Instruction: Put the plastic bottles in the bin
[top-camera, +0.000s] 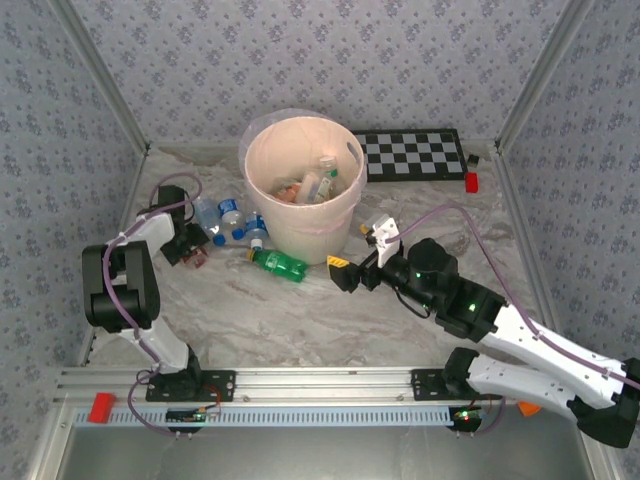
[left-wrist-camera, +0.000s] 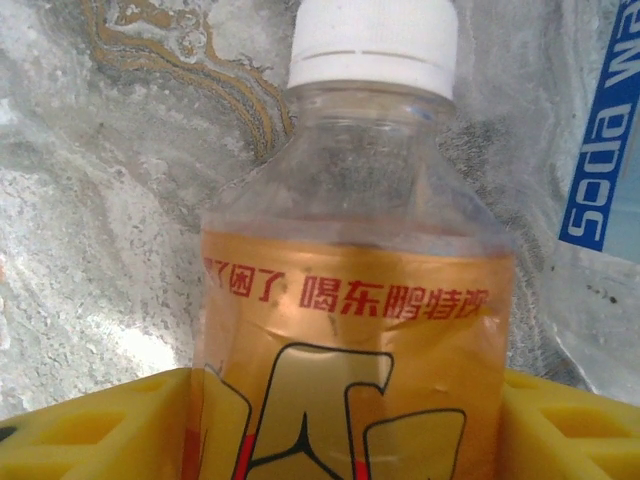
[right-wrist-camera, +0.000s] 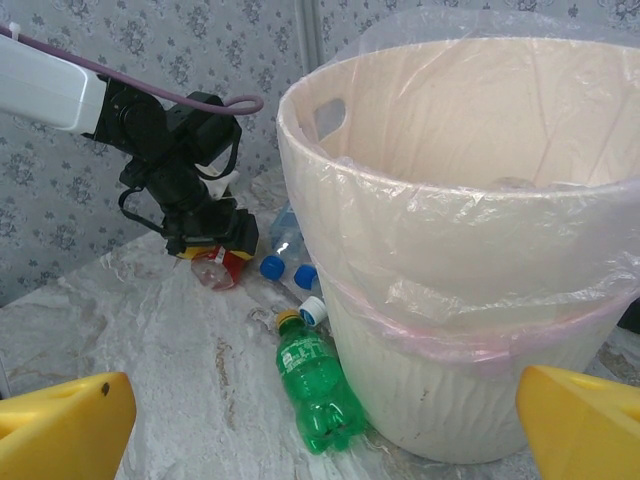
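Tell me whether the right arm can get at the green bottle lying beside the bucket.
Probably yes. The green bottle lies at the foot of the bucket, straight ahead of the open right gripper, with bare table between them. The bucket wall close beside it may crowd one finger.

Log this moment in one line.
left pincer: pads against orange bottle | right pincer: open, facing bin | green bottle: lying beside bin

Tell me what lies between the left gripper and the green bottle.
Clear blue-capped bottles lie between the left gripper and the green bottle, in the right wrist view.
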